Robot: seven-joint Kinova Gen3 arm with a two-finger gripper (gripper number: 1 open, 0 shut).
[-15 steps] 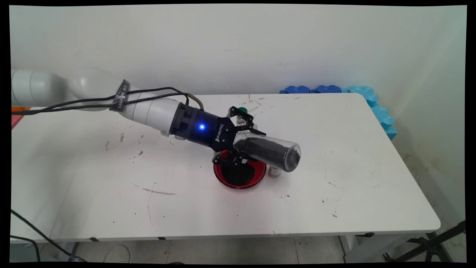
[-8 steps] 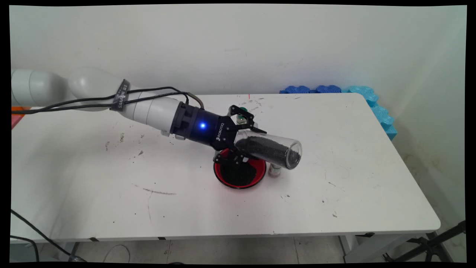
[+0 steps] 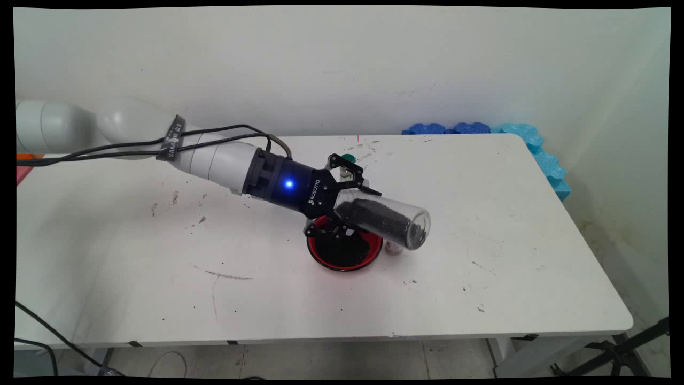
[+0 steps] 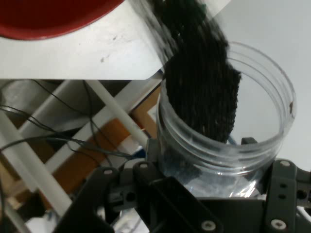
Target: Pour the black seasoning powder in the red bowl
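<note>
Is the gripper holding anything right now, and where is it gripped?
Yes. The gripper is shut on a clear jar of black granules, tipped on its side, and clamps it by the open end.

A robotics lab: a white robot arm (image 3: 214,155) trailing black cables (image 3: 107,149) reaches from the left over a scuffed white table (image 3: 507,256) against a bare wall, tripod legs (image 3: 614,353) lower right.

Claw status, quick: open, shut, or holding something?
Claw: shut on the clear jar of black granules, held tilted on its side above the red bowl.
</note>
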